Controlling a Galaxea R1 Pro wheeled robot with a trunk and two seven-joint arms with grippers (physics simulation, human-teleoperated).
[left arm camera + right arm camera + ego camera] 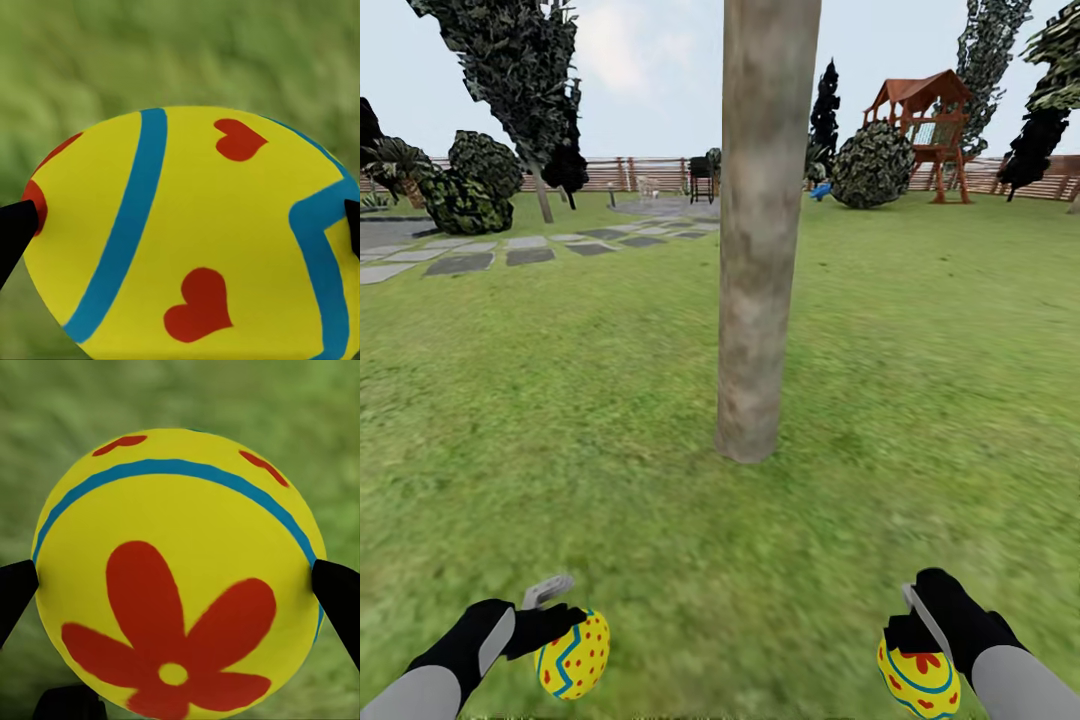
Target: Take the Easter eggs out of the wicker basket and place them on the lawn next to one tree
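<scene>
A thick grey-brown tree (760,230) trunk rises from the lawn (920,400) straight ahead in the head view. My left gripper (560,640) is shut on a yellow Easter egg (574,656) with blue zigzags and red dots, low at the left. In the left wrist view that egg (195,240) sits between black fingertips (15,232), grass behind it. My right gripper (915,640) is shut on a second egg (918,682) with a red flower, low at the right. The right wrist view has this egg (176,577) clamped between both fingers (337,592). The wicker basket is out of view.
A grey stepping-stone path (490,255) runs at the far left. Dark shrubs (470,185), a thin dark-leaved tree (535,120), a round bush (872,165) and a wooden play tower (925,135) stand along the brown slat fence (640,175) at the back.
</scene>
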